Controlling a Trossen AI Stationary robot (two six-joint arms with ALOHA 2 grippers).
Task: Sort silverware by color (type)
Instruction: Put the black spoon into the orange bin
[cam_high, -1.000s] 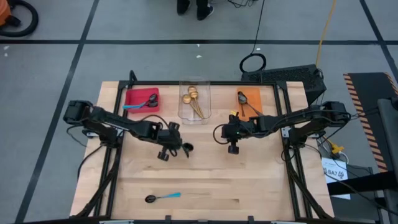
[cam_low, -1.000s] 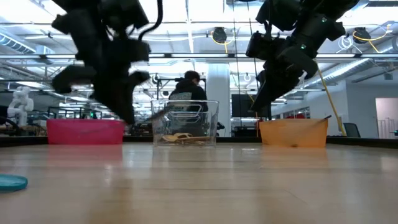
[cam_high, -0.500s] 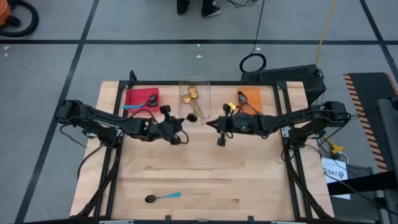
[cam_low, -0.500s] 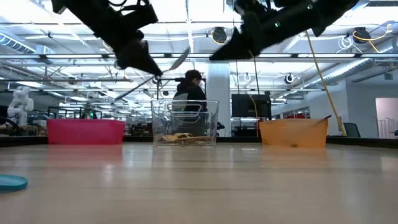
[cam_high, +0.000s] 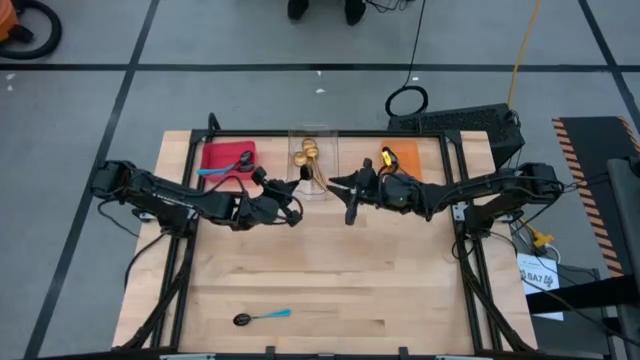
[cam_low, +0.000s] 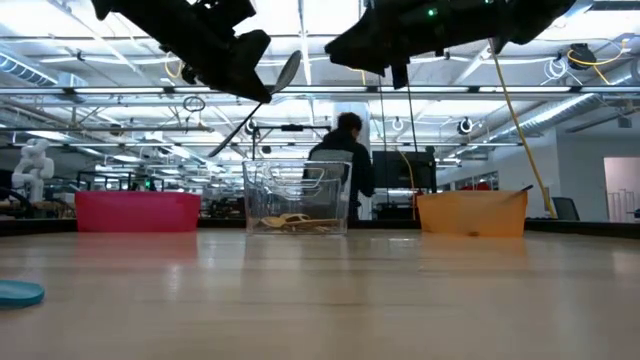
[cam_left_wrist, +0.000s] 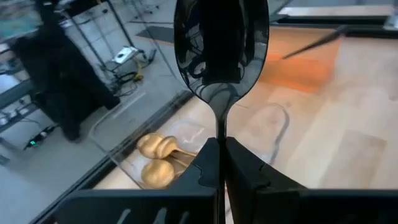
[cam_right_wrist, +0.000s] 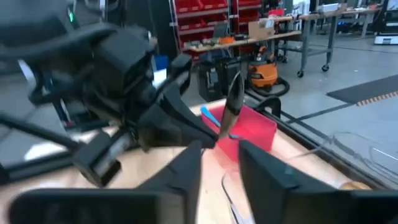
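My left gripper (cam_high: 292, 195) is shut on a dark silvery spoon (cam_left_wrist: 221, 43), held high above the table just in front of the clear container (cam_high: 313, 160) of gold spoons. My right gripper (cam_high: 340, 190) hovers open, facing it from the right; its fingers (cam_right_wrist: 249, 158) stand apart, with the spoon (cam_right_wrist: 234, 99) beyond them. A red bin (cam_high: 228, 158) holds a blue-handled spoon. An orange bin (cam_high: 400, 160) holds a dark spoon. Another blue-handled spoon (cam_high: 262, 316) lies flat on the table near the front left. My left gripper pinches the spoon's handle just behind the bowl (cam_left_wrist: 221, 127) between its two fingers. The fingers come from the table's left, close to level, and lie across the handle. The bowl (cam_low: 288, 72) sticks out past the tips, tilted up; the handle's tail (cam_low: 225, 140) slants down behind. The spoon is clear of everything.
The three bins stand in a row along the far edge. The wooden table (cam_high: 330, 270) lies bare in its middle and near right. A person (cam_low: 345, 160) stands in the room beyond the clear container.
Both grippers have risen from low over the table's middle and tipped from pointing down to nearly level, shifting toward the far edge and the clear container. The dark spoon has gone up with my left gripper, its bowl now raised high.
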